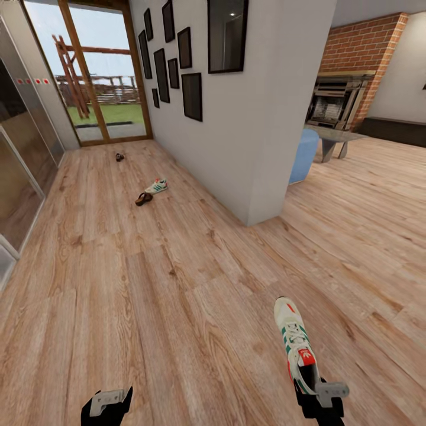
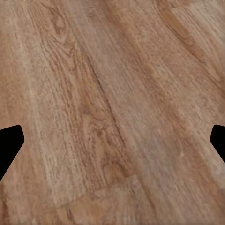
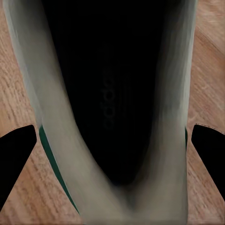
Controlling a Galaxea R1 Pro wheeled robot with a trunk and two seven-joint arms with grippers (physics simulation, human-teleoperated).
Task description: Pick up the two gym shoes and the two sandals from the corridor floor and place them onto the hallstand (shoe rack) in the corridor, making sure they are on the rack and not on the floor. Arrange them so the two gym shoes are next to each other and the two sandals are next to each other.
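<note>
Right end effector is clamped on one gym shoe at the heel collar; probably light, with a soft upper, so that stiffer rim looks like the best grab spot. Left end effector is wide open, empty. Beyond that shoe, near the wall, the other sneaker touches a sandal.

Framed pictures on white wall

The word "adidas" is faintly printed in grey on the dark insole of the gym shoe held at its heel between the right gripper's fingers. The mark on its red tongue label is a white adidas trefoil.
</note>
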